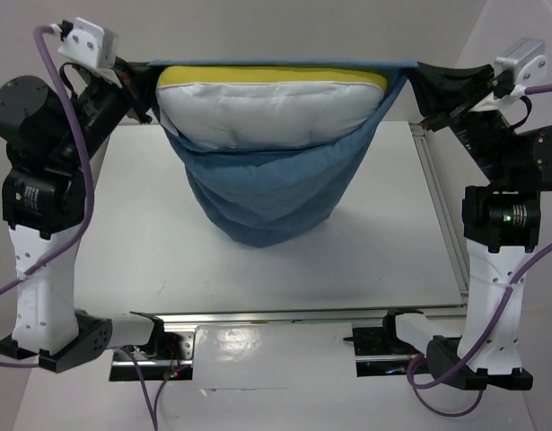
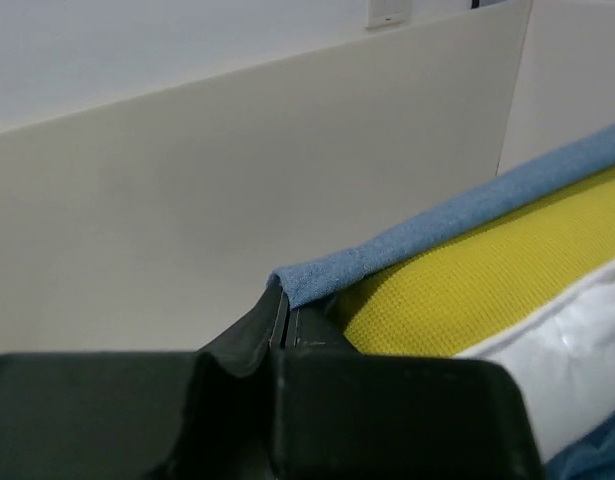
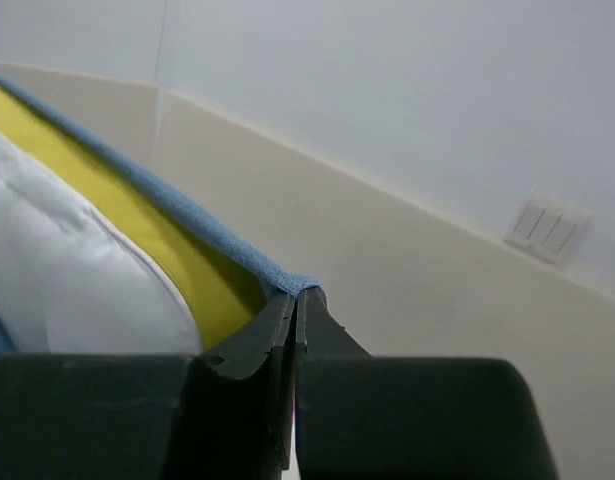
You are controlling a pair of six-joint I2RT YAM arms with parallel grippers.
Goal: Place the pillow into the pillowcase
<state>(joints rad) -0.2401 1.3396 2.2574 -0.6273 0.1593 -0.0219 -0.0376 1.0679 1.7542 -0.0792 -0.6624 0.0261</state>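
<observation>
Left pincer (image 2: 284, 303), right pincer (image 3: 295, 297) clamping pillowcase (image 1: 258, 208) rim, pillow (image 1: 267, 112) bottom hidden inside

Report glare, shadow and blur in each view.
Top external: even light, glare on the shiny near plate, faint shadow under the pillowcase. Left wrist: left claw dark and blurred up close, pillowcase hem sharp. Right wrist: right claw equally dark, wall switch soft.
</observation>
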